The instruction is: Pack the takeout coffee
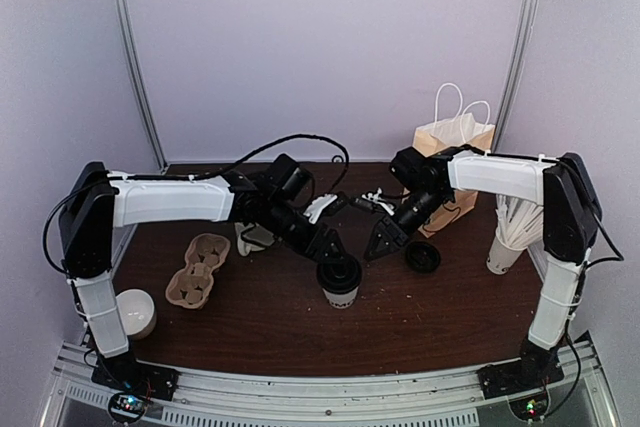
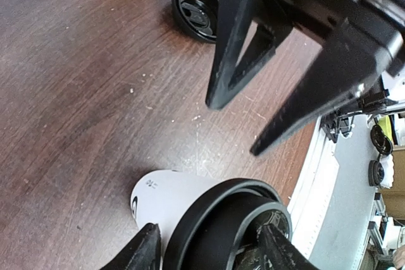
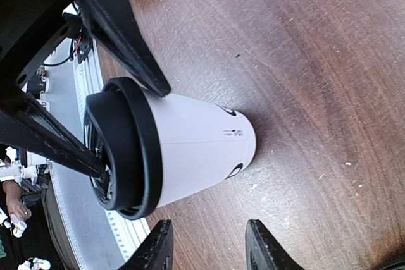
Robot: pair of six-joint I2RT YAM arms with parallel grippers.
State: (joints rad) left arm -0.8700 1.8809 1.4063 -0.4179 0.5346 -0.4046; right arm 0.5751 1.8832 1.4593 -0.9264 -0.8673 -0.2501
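At mid-bench (image 1: 250, 337) the coffee (image 1: 340, 282) stands upright; left jaws straddle its black lid (image 3: 142, 156), whether clamped I cannot tell; right jaws hang open just beside, holding nothing.

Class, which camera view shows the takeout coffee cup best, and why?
The right wrist view: the takeout coffee cup shows nearly whole, white side, dark print and black lid. The left wrist view crops it at the bottom edge, mostly lid. The top external view shows it small, from above, chiefly lid.
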